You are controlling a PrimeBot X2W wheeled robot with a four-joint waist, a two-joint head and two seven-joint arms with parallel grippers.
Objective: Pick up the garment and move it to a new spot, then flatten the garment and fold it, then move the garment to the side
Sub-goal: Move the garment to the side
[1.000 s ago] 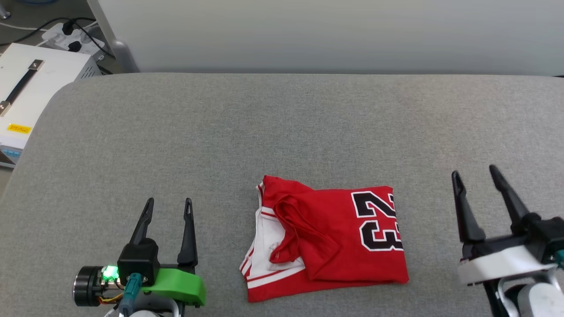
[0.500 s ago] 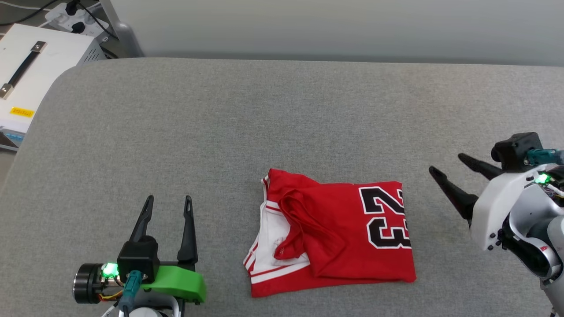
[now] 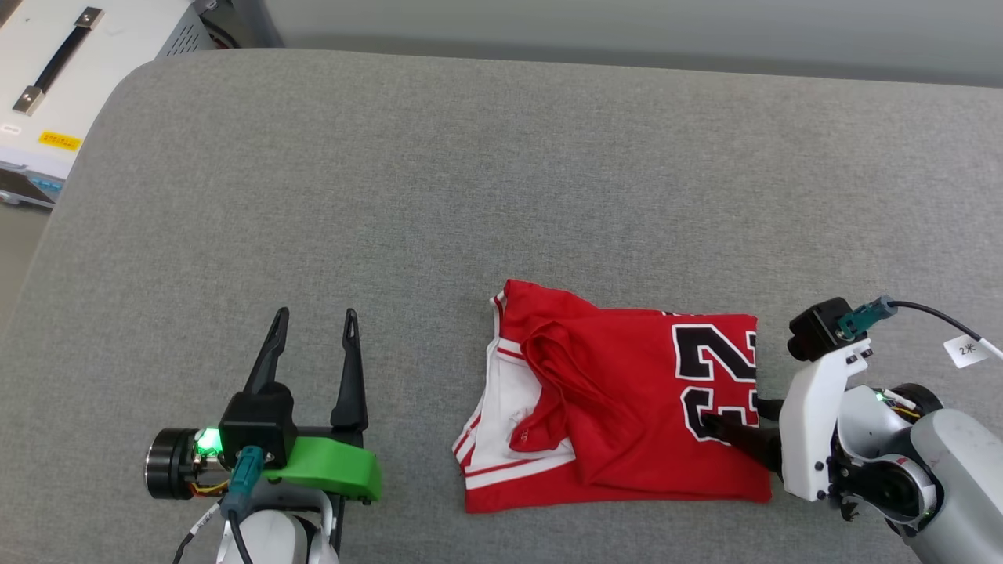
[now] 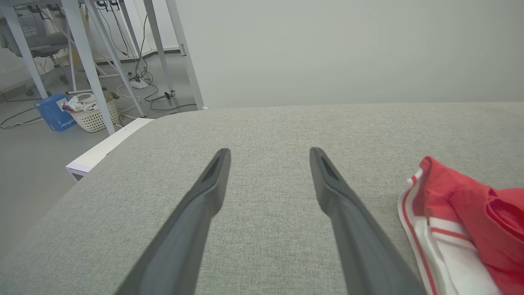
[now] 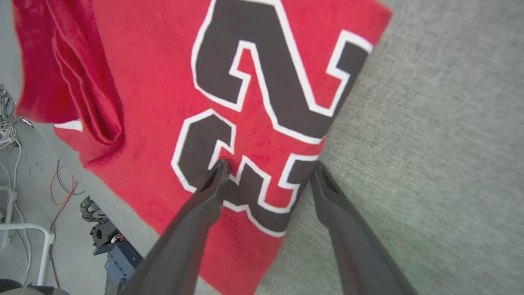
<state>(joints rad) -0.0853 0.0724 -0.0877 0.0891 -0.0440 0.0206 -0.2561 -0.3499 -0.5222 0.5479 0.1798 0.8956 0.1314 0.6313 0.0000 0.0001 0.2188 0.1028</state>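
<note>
Head view gives you the folded red T-shirt (image 3: 619, 407) lying on the near right part of the grey fabric surface (image 3: 392, 196), with its white sleeve and striped trim to the left and black numerals to the right. Your right gripper (image 3: 733, 415) reaches in over that right edge. Right wrist view adds that its fingers are spread, one tip over a black numeral and the other at the cloth's edge.

Your left gripper (image 3: 314, 315) sits apart to the shirt's left, fingers spread.

Left wrist view shows you the room: white table legs (image 4: 94, 61), a blue box (image 4: 55, 112), a white basket (image 4: 96, 116) and cables (image 4: 139, 78) on the floor. A white case (image 3: 78, 47) with a black handle stands beyond the surface's far left corner.
</note>
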